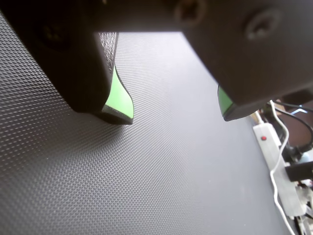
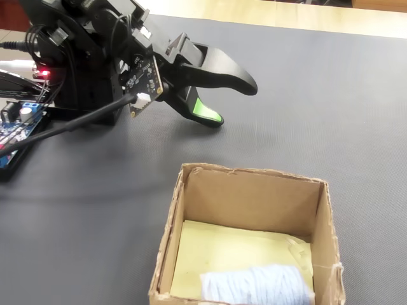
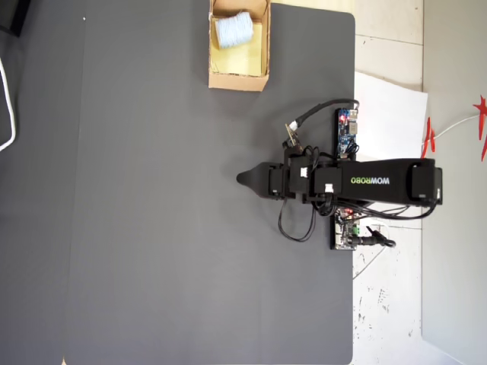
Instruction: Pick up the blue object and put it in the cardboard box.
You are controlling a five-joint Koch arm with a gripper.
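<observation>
Blue object [image 2: 257, 284] lying inside the cardboard box [image 2: 254, 197].
Its long axis is running along the near wall; the pincer [image 2: 232, 101] is hanging released, empty, over the worktop [image 2: 331, 108].

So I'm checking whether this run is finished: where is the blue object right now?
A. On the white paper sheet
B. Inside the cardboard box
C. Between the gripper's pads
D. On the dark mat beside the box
B. The blue object lies on the pale yellow floor inside the cardboard box, also seen overhead, while the gripper is open over bare mat with nothing between its pads.
</observation>
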